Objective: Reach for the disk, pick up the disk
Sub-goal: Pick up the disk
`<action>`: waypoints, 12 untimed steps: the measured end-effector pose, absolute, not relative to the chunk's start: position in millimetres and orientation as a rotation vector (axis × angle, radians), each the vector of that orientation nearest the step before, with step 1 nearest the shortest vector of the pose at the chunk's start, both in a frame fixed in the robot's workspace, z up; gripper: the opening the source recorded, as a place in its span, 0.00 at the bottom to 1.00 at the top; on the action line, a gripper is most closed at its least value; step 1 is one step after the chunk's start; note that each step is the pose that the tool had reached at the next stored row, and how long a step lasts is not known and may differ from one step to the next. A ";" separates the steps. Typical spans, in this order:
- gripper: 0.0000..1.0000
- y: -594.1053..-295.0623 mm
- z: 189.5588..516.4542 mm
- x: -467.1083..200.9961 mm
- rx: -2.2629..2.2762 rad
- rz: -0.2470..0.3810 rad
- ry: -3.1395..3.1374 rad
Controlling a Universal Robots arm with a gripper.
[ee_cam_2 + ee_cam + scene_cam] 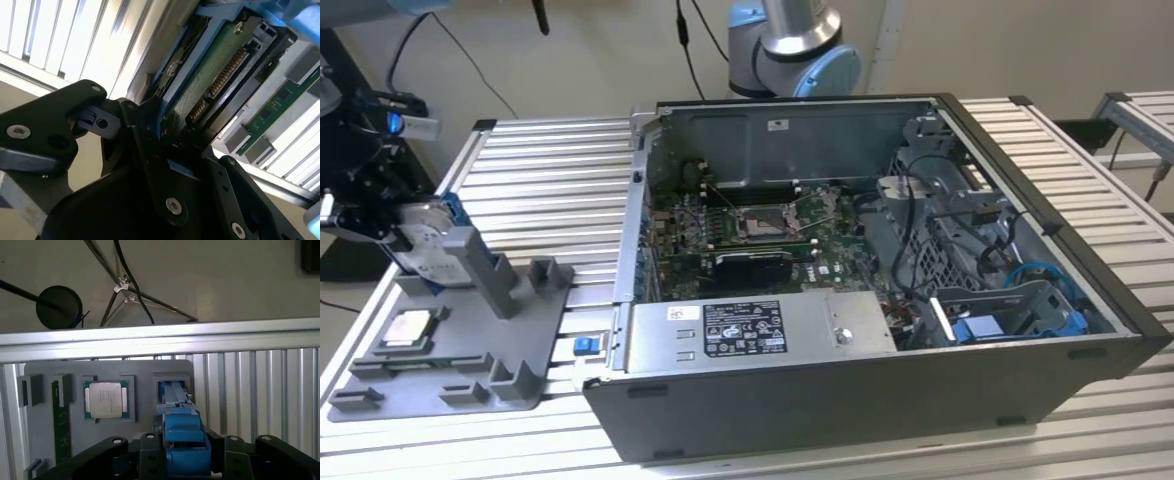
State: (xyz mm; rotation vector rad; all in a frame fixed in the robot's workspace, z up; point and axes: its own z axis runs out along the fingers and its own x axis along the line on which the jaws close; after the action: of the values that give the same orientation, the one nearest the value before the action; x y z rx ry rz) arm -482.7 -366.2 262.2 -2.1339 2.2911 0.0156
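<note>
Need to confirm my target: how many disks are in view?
1. The disk stands on edge in the gray fixture at the exterior view's left. More could be hidden inside the computer case.

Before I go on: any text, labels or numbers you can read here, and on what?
Nothing can be read out.
power supply label: black print, too small to read.
case wall sticker: too small to read.
processor chip: faint print, blurred.
disk: no legible print.
</note>
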 end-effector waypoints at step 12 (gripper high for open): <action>0.00 -366.1 262.2 -482.7 -2.132 0.020 2.289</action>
State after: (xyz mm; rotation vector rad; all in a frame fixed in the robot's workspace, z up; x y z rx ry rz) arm -482.7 -366.1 262.2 -2.1320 2.2891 0.0202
